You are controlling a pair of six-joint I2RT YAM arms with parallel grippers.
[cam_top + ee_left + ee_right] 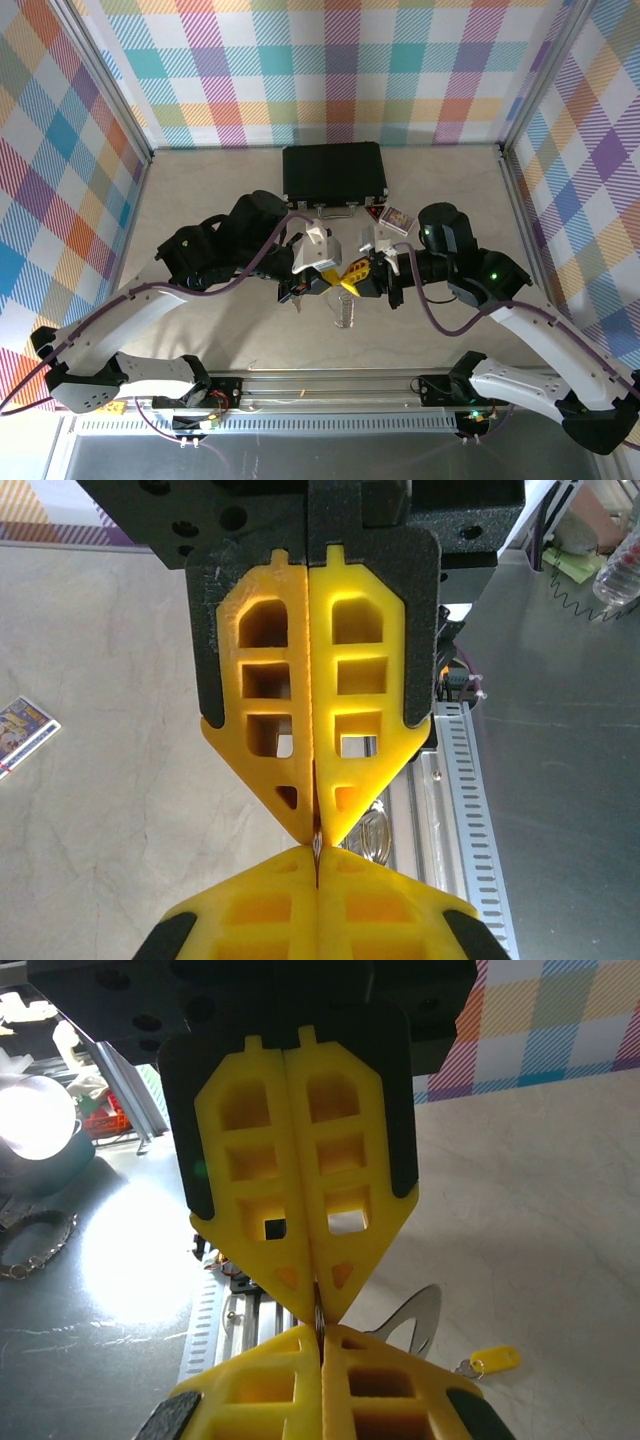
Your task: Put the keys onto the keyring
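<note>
My left gripper (335,272) and right gripper (362,277) meet tip to tip above the middle of the table, both shut. A thin sliver of metal is pinched where the yellow tips touch, between the left gripper (316,848) and the right gripper (320,1318). The keyring (345,310) hangs just below them as a silvery loop, with the keyring (376,830) behind the tips and the keyring (415,1320) curving out to the right. A key (495,1362) with a yellow head lies loose on the table, apart from both grippers.
The black case (334,172) sits shut at the back centre. A small printed card (397,218) lies in front of its right end, also the card (20,730) on the table. The aluminium rail (330,385) runs along the near edge.
</note>
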